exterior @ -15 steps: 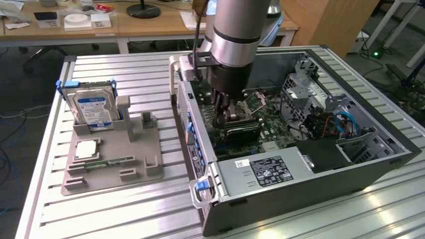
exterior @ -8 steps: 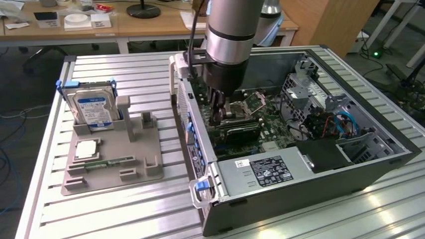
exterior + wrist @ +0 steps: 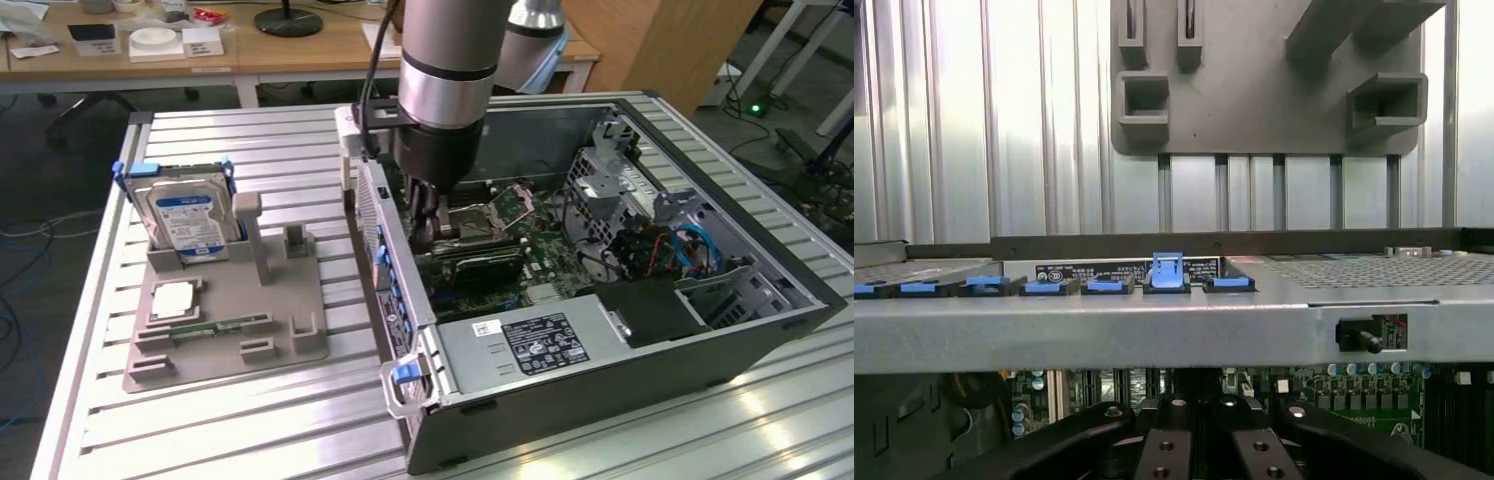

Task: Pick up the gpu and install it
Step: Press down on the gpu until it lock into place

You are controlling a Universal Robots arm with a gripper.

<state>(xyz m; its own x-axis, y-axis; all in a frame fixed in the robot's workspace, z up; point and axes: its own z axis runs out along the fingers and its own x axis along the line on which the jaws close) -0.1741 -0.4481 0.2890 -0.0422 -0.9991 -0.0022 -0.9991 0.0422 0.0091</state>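
So the gray holder tray [image 3: 214, 340] sat on the slatted metal table [image 3: 200, 430], off toward the exterior view's left of the open PC case [image 3: 747, 330]. In the tray's back slot stood a silver hard drive [image 3: 190, 222] with a blue-white label, upright. In front of that lay a square CPU chip [image 3: 176, 298], flat in its pocket, and just below it a skinny green memory stick [image 3: 214, 327]. The tall posts nearer the case had nothing in them.

Inside the case was the motherboard [image 3: 534, 265], a labelled power supply [image 3: 534, 345] at the near end and a drive cage [image 3: 627, 170] further right. The gripper [image 3: 424, 222] was down in there by the case's near wall, fingers pinched tight together. The gpu [image 3: 483, 266] lay low on the board just beside them; couldn't tell if they actually had hold of it.
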